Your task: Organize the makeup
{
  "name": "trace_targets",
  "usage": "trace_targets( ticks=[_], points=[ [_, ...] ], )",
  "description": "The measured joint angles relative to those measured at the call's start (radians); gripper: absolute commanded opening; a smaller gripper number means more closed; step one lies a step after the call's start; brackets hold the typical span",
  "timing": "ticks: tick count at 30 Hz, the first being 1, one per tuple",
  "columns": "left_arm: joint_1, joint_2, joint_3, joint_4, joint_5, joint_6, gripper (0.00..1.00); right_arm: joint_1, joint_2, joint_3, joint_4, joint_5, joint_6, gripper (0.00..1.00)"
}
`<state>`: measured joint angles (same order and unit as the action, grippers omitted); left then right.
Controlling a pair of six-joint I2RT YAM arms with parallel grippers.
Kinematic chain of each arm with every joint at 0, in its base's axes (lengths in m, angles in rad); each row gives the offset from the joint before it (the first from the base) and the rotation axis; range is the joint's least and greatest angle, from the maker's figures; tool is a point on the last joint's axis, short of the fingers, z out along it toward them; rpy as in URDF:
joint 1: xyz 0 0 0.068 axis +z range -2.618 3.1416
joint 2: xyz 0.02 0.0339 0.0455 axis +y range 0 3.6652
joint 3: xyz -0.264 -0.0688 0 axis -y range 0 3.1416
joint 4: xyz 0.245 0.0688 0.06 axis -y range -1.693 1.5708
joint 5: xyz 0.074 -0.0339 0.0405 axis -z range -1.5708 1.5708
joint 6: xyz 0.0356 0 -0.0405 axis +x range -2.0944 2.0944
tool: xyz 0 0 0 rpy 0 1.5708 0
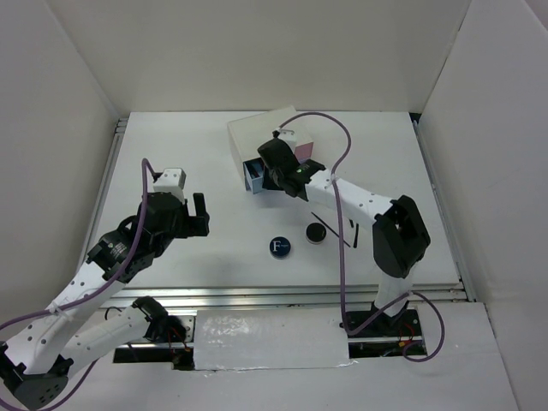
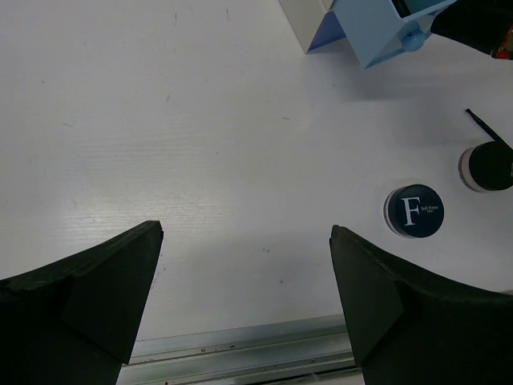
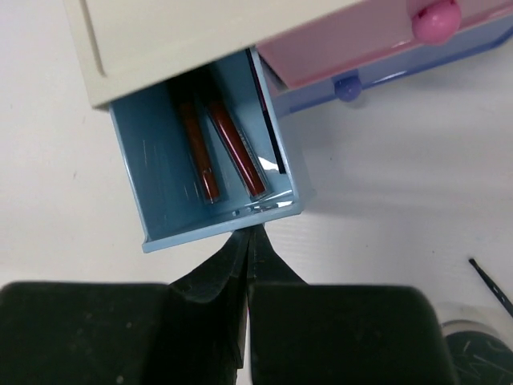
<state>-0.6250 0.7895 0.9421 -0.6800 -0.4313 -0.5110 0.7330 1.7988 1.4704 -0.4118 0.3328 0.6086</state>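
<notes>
The round dark-blue compact (image 1: 280,247) marked "F" and the round black jar (image 1: 315,232) lie on the table; both show in the left wrist view, compact (image 2: 412,211) and jar (image 2: 487,167). A thin black brush (image 2: 485,127) lies beside the jar. A red-black pencil, a dark-red tube and a thin black stick lie in the pulled-out blue drawer (image 3: 152,168). My right gripper (image 3: 248,233) is shut, its tips against that drawer's front edge. My left gripper (image 2: 245,233) is open and empty, hovering left of the compact. The dark-red tube is in view.
The white box (image 1: 257,128) stands at the back centre with a pink drawer (image 3: 353,40) and a second blue drawer (image 3: 346,87) slightly out. A metal rail (image 2: 240,357) runs along the near table edge. White walls enclose the table on three sides.
</notes>
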Motion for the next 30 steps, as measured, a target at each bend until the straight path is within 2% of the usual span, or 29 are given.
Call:
trace_targets(
  ticks=[15, 30],
  points=[
    [0.000, 0.021, 0.000, 0.000, 0.010, 0.011, 0.99, -0.069, 0.180, 0.184, 0.013, -0.051, -0.049, 0.00],
    [0.000, 0.067, 0.000, 0.000, 0.018, 0.013, 0.99, -0.113, 0.190, 0.189, 0.115, -0.154, -0.086, 0.00]
  ],
)
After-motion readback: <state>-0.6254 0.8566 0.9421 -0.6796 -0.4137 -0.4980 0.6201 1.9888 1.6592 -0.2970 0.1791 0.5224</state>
